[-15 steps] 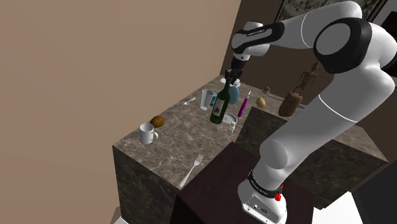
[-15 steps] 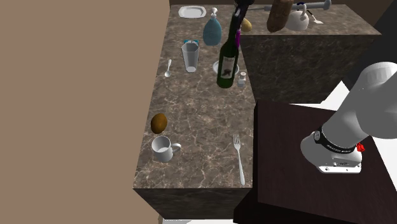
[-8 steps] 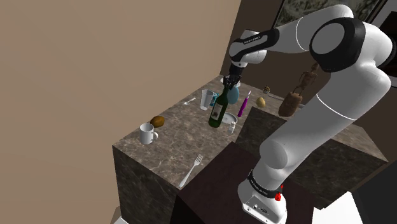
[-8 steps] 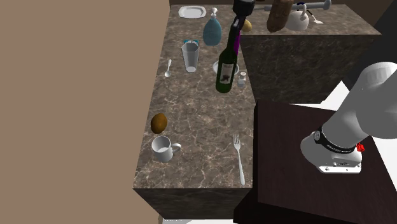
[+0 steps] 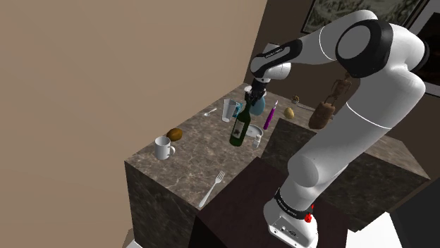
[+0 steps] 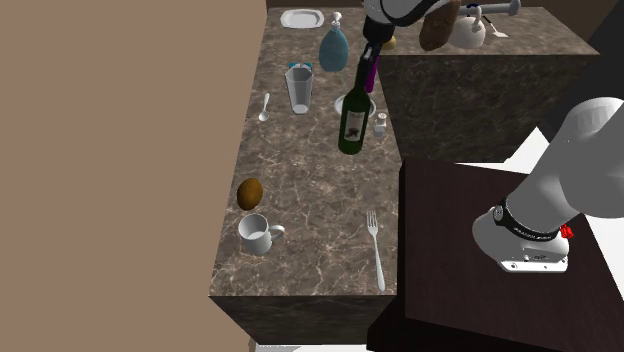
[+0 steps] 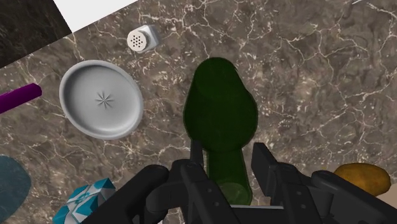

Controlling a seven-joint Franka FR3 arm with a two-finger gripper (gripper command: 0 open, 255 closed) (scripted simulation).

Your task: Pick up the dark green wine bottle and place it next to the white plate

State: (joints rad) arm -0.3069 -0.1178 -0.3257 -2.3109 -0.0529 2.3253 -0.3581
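Clasping the dark green wine bottle (image 7: 219, 114) by its neck, the black gripper (image 7: 228, 156) of a white Franka arm has its two fingers closed part-way, one pressed to each side of the glass. The bottle hangs tilted over the brown marbled tabletop (image 6: 300, 170), its body slanting down from the gripper toward the second exterior view's lower left. Whether its base clears the surface cannot be told. A round grey dish (image 7: 100, 98) sits just beside the bottle without touching it, and a small white shaker (image 7: 142, 39) lies close to the dish. The white plate (image 6: 301, 18) rests at the tabletop's far end in the second exterior view, well apart from the bottle. A blue dispenser bottle (image 6: 333, 45) and a clear glass (image 6: 299, 88) stand between them. At the near end are a brown rounded thing (image 6: 250, 192), a white mug (image 6: 257, 233) and a fork (image 6: 376, 248).
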